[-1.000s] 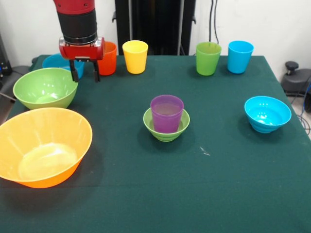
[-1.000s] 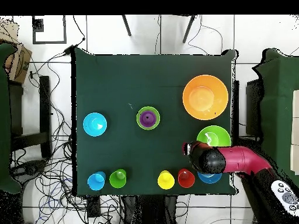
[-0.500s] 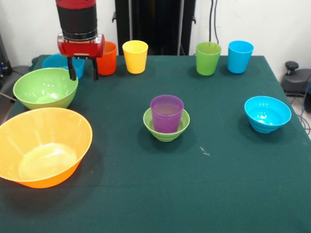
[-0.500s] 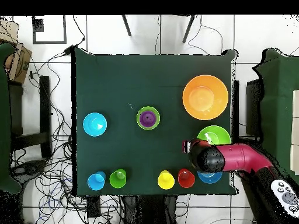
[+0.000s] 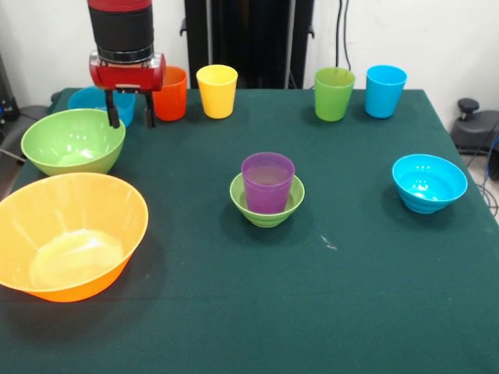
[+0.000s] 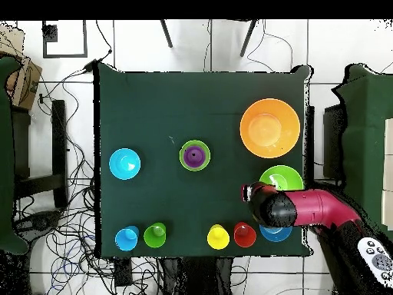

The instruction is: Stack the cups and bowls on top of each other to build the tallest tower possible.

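Observation:
A purple cup (image 5: 267,181) stands upright inside the small green bowl (image 5: 267,209) at the table's middle, a two-piece tower (image 6: 195,155). Along the far edge stand an orange cup (image 5: 171,93), yellow cup (image 5: 217,90), green cup (image 5: 334,93) and light blue cup (image 5: 385,90). The small blue bowl (image 5: 429,182) sits at the right. At the left are the big orange bowl (image 5: 66,234), the medium green bowl (image 5: 72,140) and, partly hidden behind the arm, the medium blue bowl (image 5: 87,99). My gripper (image 5: 130,118) hangs open and empty between the green bowl and the orange cup.
The dark green cloth table (image 5: 351,296) is bordered by cables and white floor (image 6: 207,46) in the overhead view. My red arm (image 6: 315,210) reaches in over the table's right edge there.
My gripper has risen slightly and drifted a little toward the near left, toward the medium green bowl. Cups and bowls have not moved.

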Controlling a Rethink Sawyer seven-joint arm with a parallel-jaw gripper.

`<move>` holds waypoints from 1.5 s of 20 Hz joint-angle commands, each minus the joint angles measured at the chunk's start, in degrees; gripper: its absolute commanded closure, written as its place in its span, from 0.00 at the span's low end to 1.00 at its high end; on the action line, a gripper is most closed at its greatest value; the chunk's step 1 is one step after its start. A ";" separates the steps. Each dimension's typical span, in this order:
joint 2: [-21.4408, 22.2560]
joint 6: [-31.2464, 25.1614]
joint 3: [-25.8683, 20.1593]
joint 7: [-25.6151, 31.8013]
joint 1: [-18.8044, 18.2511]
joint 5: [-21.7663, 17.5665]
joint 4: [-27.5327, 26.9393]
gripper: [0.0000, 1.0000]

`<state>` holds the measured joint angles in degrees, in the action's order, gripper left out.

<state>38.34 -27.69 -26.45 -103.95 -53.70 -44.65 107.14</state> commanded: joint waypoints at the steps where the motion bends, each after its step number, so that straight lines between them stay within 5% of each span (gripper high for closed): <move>1: -4.21 -0.21 -2.50 8.98 -1.20 -4.03 -3.83 0.00; 30: -7.63 1.34 -2.38 8.50 -1.23 -7.04 -7.12 0.00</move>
<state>32.45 -27.69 -26.46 -103.95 -56.29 -46.35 104.88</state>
